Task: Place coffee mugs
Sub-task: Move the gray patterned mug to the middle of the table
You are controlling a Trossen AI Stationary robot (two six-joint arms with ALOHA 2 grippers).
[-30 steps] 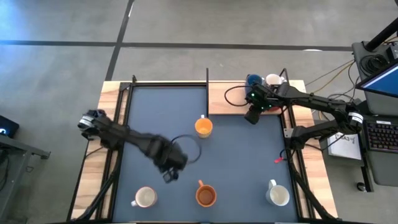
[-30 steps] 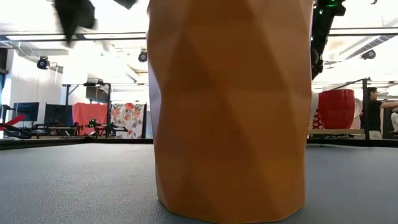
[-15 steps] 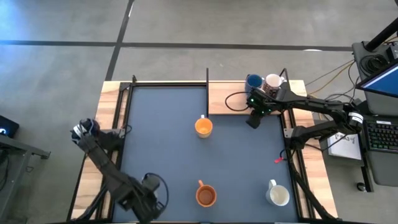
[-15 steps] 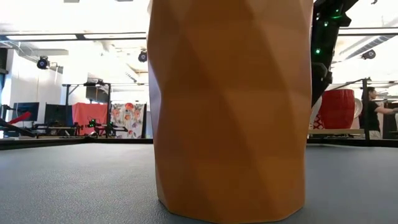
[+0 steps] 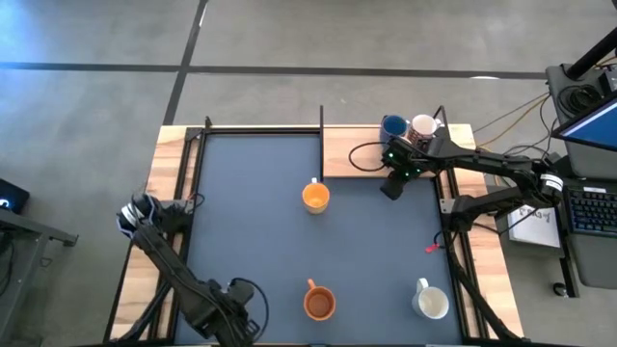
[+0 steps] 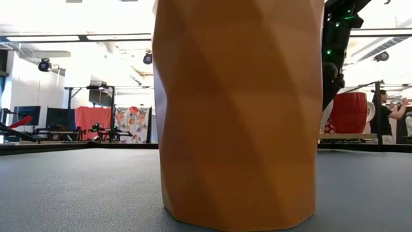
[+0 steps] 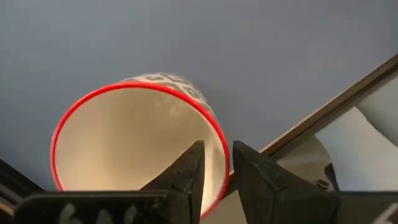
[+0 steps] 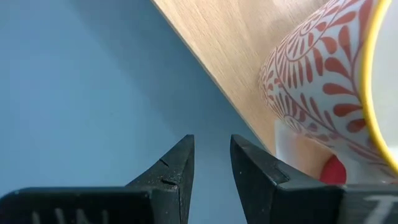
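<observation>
My left gripper (image 5: 234,318) hangs over the mat's near left corner, pointing down. It is open, its fingers astride the rim of a cream mug with a red rim (image 7: 134,143), which the arm hides in the high view. My right gripper (image 5: 390,183) is open and holds nothing, at the mat's far right beside the wooden board. Close to it stands a mug with a red leaf pattern and yellow rim (image 8: 323,74). A yellow-orange mug (image 5: 315,198), an orange-brown mug (image 5: 319,303) and a white mug (image 5: 431,302) stand on the mat. A blue mug (image 5: 392,126) is on the board. My left gripper comes from above with one finger (image 7: 194,168) inside the red-rimmed mug and the other outside its wall (image 7: 219,152). Whether either finger touches the wall I cannot tell. The mug stands upright on the mat.
The wooden board (image 5: 362,154) borders the mat at the far right. Metal rails (image 5: 183,193) frame the table, and its near edge lies just beyond the left gripper. The orange-brown mug (image 6: 238,109) fills the low view. A person (image 6: 386,116) stands in the room behind.
My left gripper has swung from the mat's middle left toward the near left corner. It rolled about its own line and sank over the cream mug that stood there. My right gripper has sunk a little beside the board.
</observation>
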